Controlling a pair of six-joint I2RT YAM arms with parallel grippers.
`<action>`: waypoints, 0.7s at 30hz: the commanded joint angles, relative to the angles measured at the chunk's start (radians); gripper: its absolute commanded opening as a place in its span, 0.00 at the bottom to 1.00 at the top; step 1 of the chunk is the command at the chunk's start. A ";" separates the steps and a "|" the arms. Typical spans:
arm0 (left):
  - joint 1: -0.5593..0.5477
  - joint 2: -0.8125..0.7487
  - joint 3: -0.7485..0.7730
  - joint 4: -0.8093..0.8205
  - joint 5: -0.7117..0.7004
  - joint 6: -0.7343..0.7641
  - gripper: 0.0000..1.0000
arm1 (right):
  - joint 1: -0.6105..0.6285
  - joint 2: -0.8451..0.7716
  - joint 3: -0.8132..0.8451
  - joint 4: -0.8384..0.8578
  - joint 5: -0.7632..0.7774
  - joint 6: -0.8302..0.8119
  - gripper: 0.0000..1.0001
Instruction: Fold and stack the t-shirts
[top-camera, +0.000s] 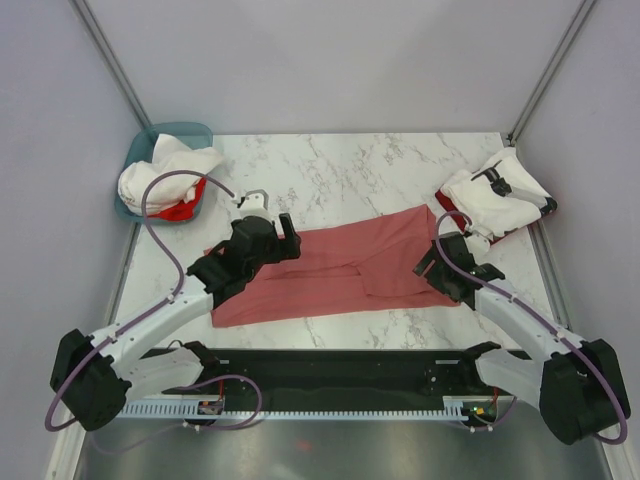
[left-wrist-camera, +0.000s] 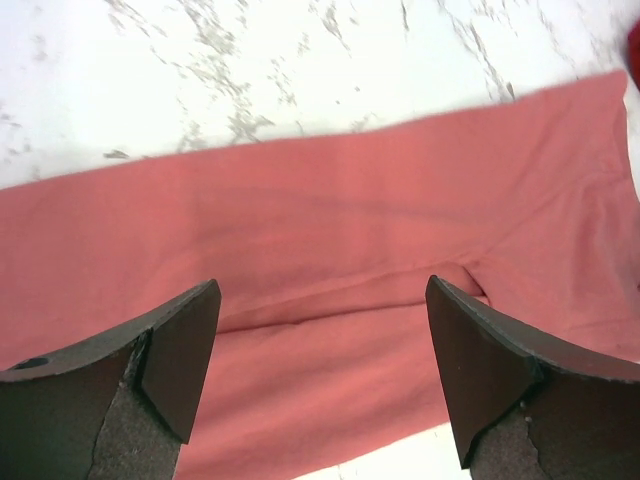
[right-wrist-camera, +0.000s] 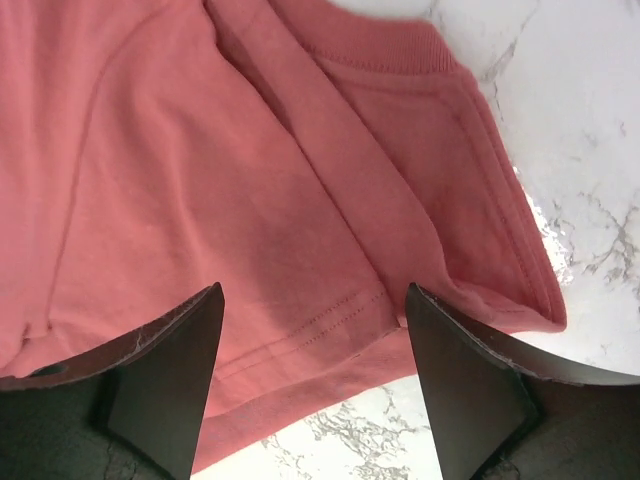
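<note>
Your left gripper (left-wrist-camera: 320, 345) and right gripper (right-wrist-camera: 310, 345) both gape, holding nothing, over the salmon t-shirt (top-camera: 340, 262); arms hide its ends.

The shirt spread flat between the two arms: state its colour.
The shirt is plain dusty salmon-red, clearest close up in the right wrist view.
</note>
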 joint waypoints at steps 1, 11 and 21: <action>0.024 -0.024 0.004 -0.017 -0.068 0.001 0.91 | 0.030 0.082 0.013 -0.022 0.051 0.066 0.82; 0.027 -0.039 -0.023 -0.018 -0.087 0.015 0.89 | 0.029 0.522 0.227 0.061 0.131 0.043 0.76; 0.028 -0.226 -0.125 -0.015 -0.190 -0.068 0.92 | 0.090 1.183 1.056 0.083 0.046 -0.189 0.73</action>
